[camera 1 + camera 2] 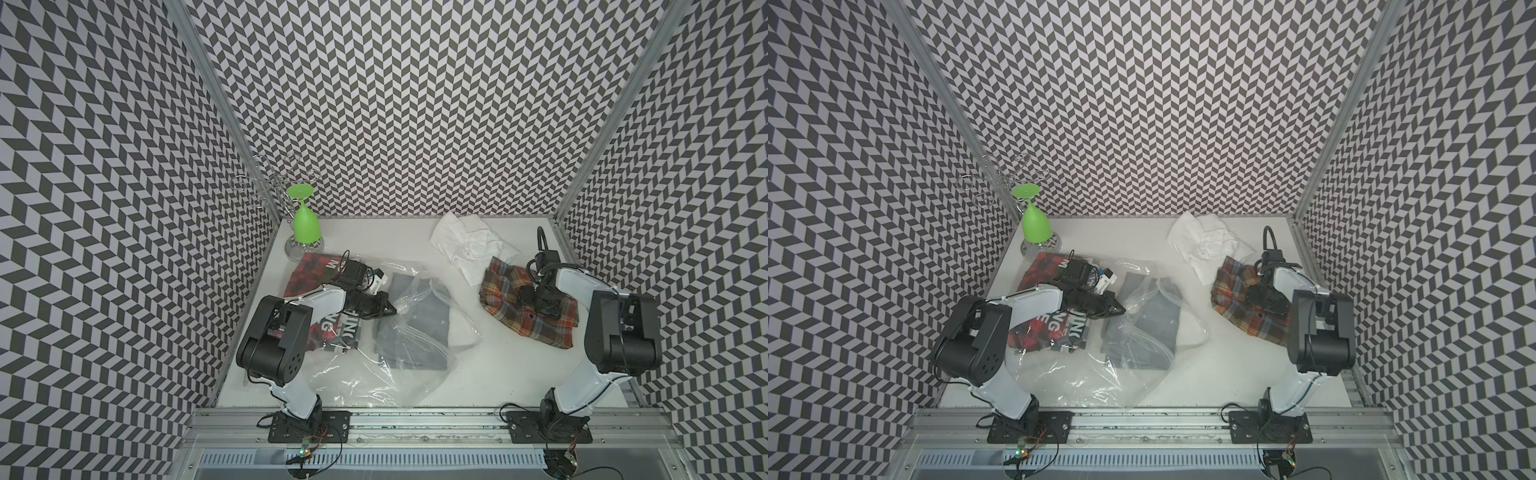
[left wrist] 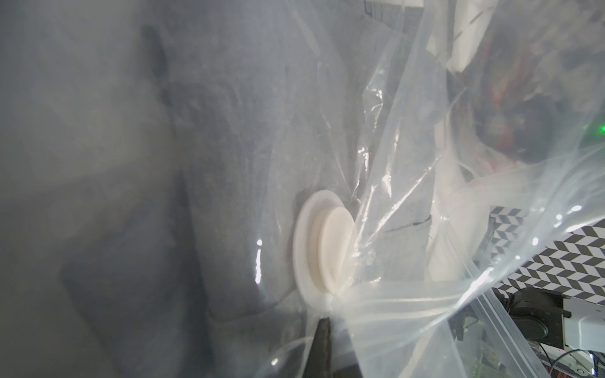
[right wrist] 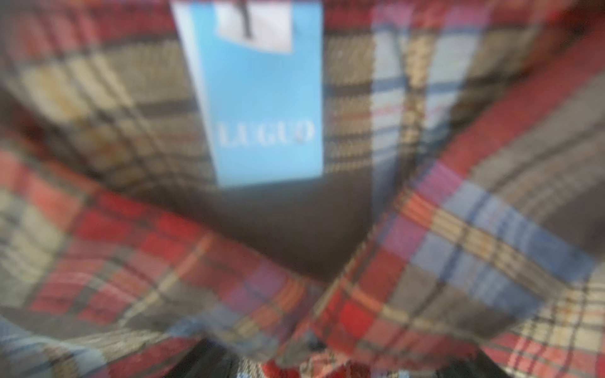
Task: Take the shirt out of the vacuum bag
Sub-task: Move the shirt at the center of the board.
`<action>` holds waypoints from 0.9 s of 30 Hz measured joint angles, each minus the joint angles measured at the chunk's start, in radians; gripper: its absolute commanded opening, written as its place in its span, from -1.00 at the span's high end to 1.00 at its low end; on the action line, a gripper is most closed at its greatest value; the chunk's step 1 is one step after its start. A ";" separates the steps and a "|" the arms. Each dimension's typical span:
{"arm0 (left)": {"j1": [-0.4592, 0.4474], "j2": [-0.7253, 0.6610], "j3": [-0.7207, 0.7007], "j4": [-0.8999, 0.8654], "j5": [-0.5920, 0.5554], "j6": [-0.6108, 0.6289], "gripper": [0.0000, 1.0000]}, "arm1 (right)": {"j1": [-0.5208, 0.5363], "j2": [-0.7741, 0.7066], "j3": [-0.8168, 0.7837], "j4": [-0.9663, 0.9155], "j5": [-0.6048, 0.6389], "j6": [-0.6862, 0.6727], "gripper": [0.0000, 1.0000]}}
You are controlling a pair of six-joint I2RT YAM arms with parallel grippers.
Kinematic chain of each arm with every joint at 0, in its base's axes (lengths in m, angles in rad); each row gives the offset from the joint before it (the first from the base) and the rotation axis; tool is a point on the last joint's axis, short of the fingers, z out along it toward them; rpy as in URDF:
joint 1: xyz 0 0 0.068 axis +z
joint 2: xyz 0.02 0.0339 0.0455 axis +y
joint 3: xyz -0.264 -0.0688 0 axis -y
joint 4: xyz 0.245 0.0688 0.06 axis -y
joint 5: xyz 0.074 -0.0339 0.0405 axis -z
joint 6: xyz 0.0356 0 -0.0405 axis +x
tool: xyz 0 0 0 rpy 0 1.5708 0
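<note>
OP: Since the left jaws are pinched right down on a twist of film from the vacuum bag (image 1: 374,365), hard beside its white valve (image 2: 324,248), is that a decent spot to hold? Behind those jaws, under the arm, there's a red-and-black printed top (image 1: 307,270), and I can't tell if it's in the bag or under it. The grey shirt (image 1: 419,320) is definitely inside, just past the tips and spreading away from them.

Reply: Fine for anchoring, I'd say, not for hauling. That plastic looks thin, light and slippery, so I'd expect it to stretch and slide instead of carrying anything. The valve is the only stiff bit. The shirt looks soft and floppy, folded flat, with hardly any weight, and it'll probably drag on the film coming out. I'd pinch a folded edge or hem nearest the bag's mouth, though I can't make out which side is open.

OP: And over on the right?

Reply: A crumpled white shirt (image 1: 465,245) sits beyond the right jaws, well apart from the bag. The plaid shirt (image 1: 498,286) lies directly under them, with its blue label (image 3: 262,98) just ahead. Those jaws are spread wide and, as far as I can see, gripping nothing. Neither of those two is in the bag.
</note>
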 measured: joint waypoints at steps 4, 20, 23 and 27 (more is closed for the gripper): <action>0.000 0.000 0.000 0.000 -0.001 0.000 1.00 | -0.026 0.097 0.122 0.007 -0.002 -0.021 -0.69; 0.000 0.001 0.001 -0.002 -0.002 0.000 1.00 | -0.033 0.071 0.305 -0.043 -0.010 -0.040 -0.72; 0.000 0.004 0.002 -0.002 -0.002 0.000 1.00 | -0.022 -0.014 0.288 -0.044 -0.072 -0.036 -0.74; 0.000 0.012 0.010 -0.003 0.000 0.000 1.00 | 0.040 -0.087 0.276 -0.044 -0.157 -0.019 -0.90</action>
